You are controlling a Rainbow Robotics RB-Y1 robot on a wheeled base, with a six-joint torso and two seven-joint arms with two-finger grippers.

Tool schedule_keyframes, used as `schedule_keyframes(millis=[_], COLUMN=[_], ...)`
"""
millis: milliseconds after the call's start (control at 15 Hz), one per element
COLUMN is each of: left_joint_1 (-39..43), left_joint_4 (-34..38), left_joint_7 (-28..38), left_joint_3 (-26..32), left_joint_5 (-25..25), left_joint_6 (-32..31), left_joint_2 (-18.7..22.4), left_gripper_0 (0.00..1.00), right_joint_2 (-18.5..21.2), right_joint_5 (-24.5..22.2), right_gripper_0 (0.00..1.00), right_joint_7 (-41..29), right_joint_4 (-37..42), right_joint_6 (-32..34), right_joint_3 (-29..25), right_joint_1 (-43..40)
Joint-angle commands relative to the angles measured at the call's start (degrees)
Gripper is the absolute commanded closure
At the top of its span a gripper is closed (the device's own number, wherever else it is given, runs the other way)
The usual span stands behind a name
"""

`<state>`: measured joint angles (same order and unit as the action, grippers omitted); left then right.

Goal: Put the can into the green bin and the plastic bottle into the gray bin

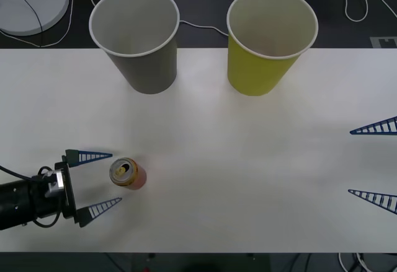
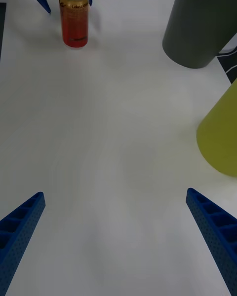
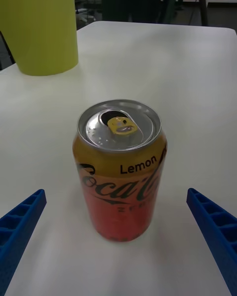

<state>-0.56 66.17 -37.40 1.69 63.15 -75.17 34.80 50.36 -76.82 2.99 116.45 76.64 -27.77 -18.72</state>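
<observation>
The can [image 1: 128, 173] [image 3: 120, 175] [image 2: 74, 16], red-orange with a silver top, stands upright on the white table's front left. My left gripper [image 1: 105, 181] is open just left of it, fingertips level with the can's near side, not touching. My right gripper [image 1: 372, 163] hangs open at the table's right edge, far from the can. The gray bin [image 1: 137, 39] [image 2: 205, 22] stands at the back left, and the green bin [image 1: 268, 41] [image 3: 40, 24] [image 2: 221, 133] at the back right. The plastic bottle is out of view.
The white table [image 1: 236, 179] lies bare between the can and the bins. Behind its far edge are a round white disc [image 1: 28, 2] and white cables [image 1: 360, 2] on a dark floor.
</observation>
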Motion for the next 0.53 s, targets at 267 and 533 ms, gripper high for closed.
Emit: schedule_keyframes(millis=[267,533], left_joint_1=[-0.5,-1.2], left_joint_4=[0.1,0.0], left_joint_7=[0.1,0.3], left_joint_3=[-0.5,-1.3], left_joint_5=[0.5,1.5], left_joint_6=[0.7,1.3], left_joint_2=[-3.1,-5.4], left_gripper_0=[0.0,0.0], right_joint_2=[0.0,0.0], right_joint_5=[0.0,0.0], right_gripper_0=[0.0,0.0], right_joint_7=[0.0,0.0], right_joint_4=[0.0,0.0], right_joint_6=[0.0,0.0], right_joint_3=[0.0,0.0], right_joint_1=[0.0,0.0])
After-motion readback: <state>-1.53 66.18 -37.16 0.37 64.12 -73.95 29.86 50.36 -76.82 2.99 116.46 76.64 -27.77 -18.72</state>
